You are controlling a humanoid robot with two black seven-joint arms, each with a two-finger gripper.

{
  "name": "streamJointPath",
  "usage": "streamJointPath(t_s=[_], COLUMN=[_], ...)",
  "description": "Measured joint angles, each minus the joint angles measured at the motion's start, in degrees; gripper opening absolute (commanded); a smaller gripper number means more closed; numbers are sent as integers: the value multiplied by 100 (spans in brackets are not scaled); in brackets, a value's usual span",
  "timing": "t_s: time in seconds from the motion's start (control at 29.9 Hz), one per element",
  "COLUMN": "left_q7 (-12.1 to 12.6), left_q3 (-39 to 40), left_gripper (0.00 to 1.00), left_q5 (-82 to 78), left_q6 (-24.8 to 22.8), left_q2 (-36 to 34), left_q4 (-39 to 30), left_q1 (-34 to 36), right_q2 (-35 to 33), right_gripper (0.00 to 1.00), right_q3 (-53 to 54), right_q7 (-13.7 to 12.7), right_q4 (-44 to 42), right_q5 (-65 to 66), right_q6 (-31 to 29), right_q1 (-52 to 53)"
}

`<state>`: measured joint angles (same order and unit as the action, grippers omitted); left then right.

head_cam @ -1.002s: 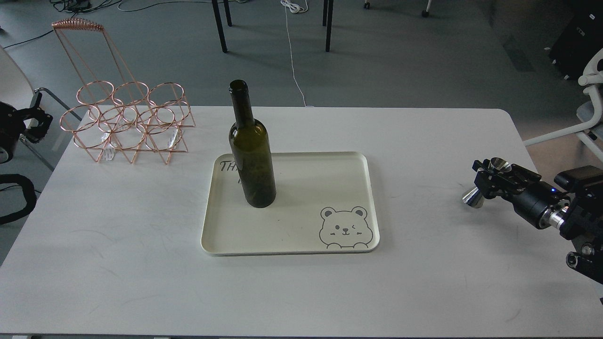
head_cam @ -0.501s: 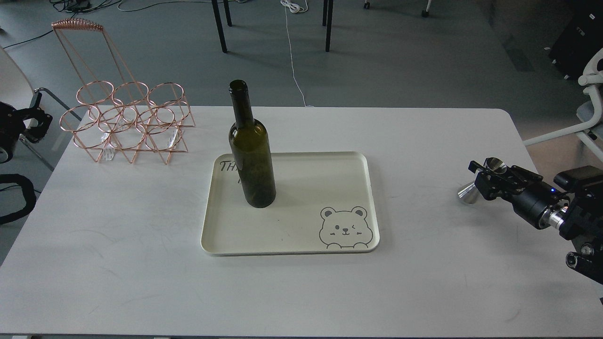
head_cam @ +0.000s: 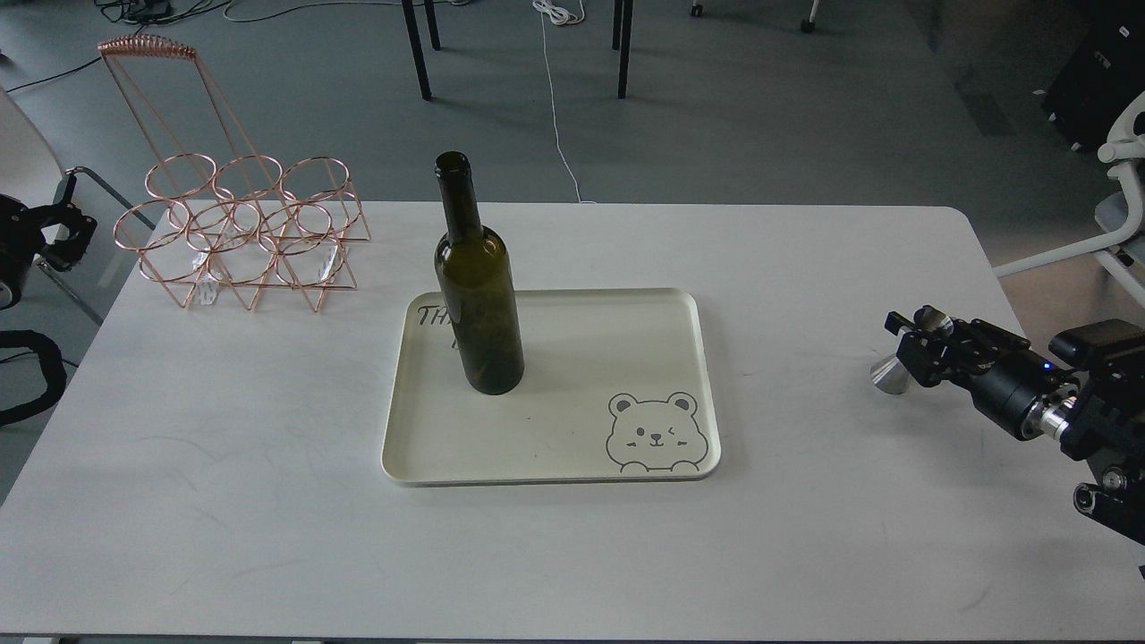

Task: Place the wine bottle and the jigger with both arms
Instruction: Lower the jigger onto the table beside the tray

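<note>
The wine bottle (head_cam: pixel 479 304) stands upright on the left part of a cream tray (head_cam: pixel 626 358) with a bear drawing, in the middle of the white table. The jigger (head_cam: pixel 890 372) is near the table's right edge, upright, with its lower cone at or just above the tabletop. My right gripper (head_cam: pixel 914 344) is shut around its waist. My left gripper (head_cam: pixel 67 234) is off the table at the far left edge of the view, far from the bottle. It is small and dark, so its fingers cannot be told apart.
A copper wire rack (head_cam: pixel 241 237) with rings and a tall handle stands at the table's back left corner. A white chair (head_cam: pixel 1118 224) is beyond the table's right edge. Chair legs and cables lie on the floor behind.
My right gripper has shifted slightly left with the jigger, keeping the lower cone at about the same height. My left gripper has not moved. The bottle has not moved.
</note>
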<state>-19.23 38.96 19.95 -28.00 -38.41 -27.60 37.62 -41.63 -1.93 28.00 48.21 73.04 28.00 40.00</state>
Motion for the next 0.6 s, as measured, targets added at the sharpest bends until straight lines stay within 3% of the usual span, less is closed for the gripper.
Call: streamJointPath(t_s=[0.23,0.6], left_q7=[0,-3], left_q3=[8,21], left_gripper=[99,99], left_q5=[0,0], left_q6=[0,0], left_q2=[-9,-33], left_q4=[0,0], left_q1=[0,1], right_q2=[-172,-1159], right_gripper=[94,95], right_q3=[42,20], right_q7=[0,0], right_q4=[337,1253], right_q5=[-6,-1], right_q6=[0,0], right_q1=[-24,63])
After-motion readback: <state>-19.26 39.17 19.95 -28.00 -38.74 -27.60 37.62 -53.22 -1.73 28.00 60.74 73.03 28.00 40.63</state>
